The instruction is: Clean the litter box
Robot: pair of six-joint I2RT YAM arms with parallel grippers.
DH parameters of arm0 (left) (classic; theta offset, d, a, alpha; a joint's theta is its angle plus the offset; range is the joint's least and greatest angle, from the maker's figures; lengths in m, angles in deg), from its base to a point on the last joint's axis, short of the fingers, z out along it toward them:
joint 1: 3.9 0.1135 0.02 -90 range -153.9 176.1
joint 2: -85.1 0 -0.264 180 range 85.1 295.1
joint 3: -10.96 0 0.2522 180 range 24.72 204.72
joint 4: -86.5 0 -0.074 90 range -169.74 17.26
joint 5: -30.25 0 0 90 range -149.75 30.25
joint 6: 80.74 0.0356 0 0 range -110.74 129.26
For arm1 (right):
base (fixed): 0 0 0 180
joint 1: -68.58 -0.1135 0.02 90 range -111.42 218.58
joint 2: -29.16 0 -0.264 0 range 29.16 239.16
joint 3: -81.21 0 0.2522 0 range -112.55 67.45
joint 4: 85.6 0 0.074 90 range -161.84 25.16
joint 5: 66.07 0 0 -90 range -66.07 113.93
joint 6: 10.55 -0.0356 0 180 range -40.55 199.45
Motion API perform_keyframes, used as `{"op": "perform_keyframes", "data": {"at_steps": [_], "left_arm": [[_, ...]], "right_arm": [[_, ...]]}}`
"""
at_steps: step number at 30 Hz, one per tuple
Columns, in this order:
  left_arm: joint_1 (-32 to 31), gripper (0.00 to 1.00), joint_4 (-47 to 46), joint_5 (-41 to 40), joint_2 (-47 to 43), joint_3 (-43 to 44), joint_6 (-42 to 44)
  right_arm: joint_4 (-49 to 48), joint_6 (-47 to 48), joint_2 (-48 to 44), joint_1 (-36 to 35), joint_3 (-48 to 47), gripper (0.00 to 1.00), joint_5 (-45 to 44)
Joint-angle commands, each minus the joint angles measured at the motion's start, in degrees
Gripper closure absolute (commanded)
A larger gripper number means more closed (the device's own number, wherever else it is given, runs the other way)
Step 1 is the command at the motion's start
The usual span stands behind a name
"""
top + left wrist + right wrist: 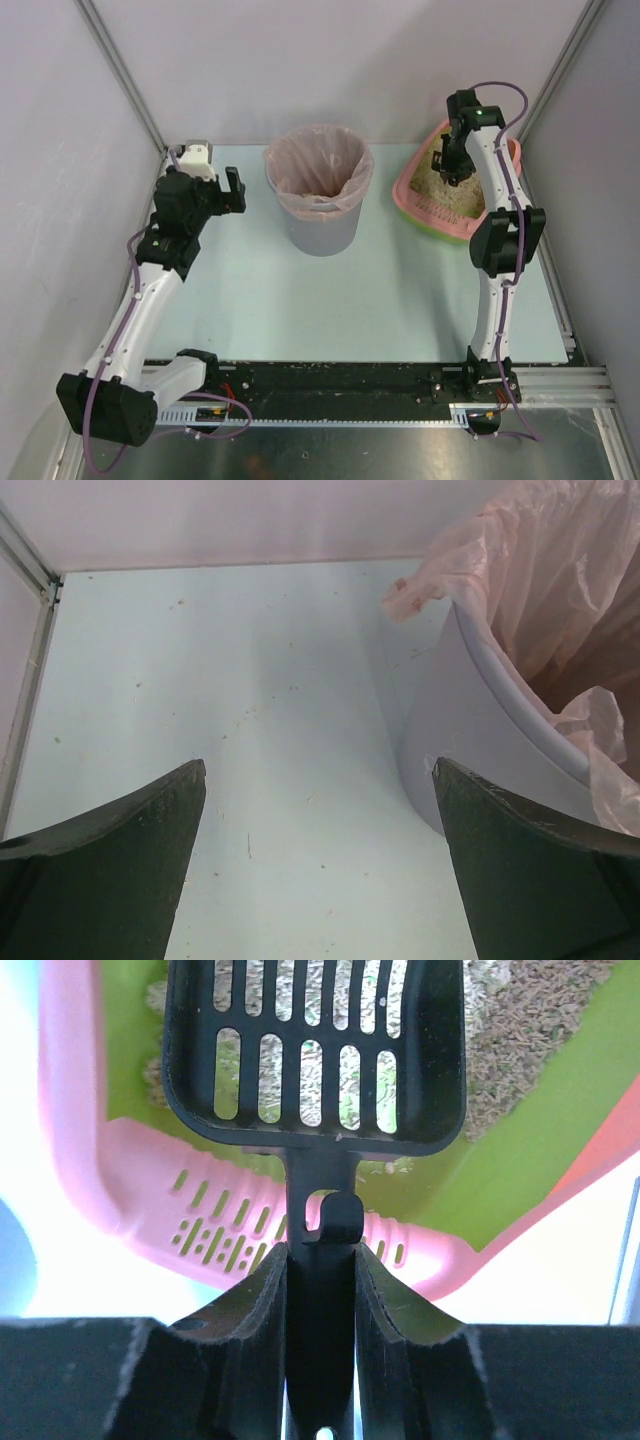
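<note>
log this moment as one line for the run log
right tool: shut on scoop handle | scoop: over litter box granules | left tool: open, empty, beside bin

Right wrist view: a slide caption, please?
Right pincer shut on black slotted scoop, held over the pink litter box.

Grey bin [322, 232], pink-bagged, stands on pale table [300, 300].

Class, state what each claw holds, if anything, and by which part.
The right claw grips the black scoop by its handle, above the litter box. The left claw is open, holding nothing.
</note>
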Motion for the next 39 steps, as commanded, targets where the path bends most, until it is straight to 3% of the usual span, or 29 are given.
{"op": "perform_keyframes", "data": {"at_steps": [1, 7, 11, 15, 21, 39], "left_arm": [[-0.3, 0.01, -1.5, -0.4, 0.7, -2.4, -1.8], [-0.3, 0.01, -1.4, -5.7, -1.5, -4.9, -8.0], [-0.3, 0.01, -0.8, -6.2, -0.6, -3.6, -6.5], [-0.2, 0.0, -0.4, -6.9, 2.6, -0.6, -3.8], [-0.2, 0.0, -0.6, -4.4, 7.2, 2.2, -1.6], [-0.1, 0.0, -0.1, -4.8, 6.6, 1.6, 3.2]], "right_arm": [[11.4, 0.0, 0.2, 1.7, -2.4, 1.0, 6.6], [13.4, -6.8, -1.8, 3.7, 4.7, 1.0, 9.3], [13.6, -10.8, -3.2, 4.9, 3.8, 1.0, 10.5], [13.4, -15.7, -5.1, 8.5, 4.2, 1.0, 18.7], [13.5, -18.3, -6.8, 11.0, 7.5, 1.0, 23.8], [13.5, -20.3, -2.0, 11.6, 7.1, 1.0, 23.1]]}}
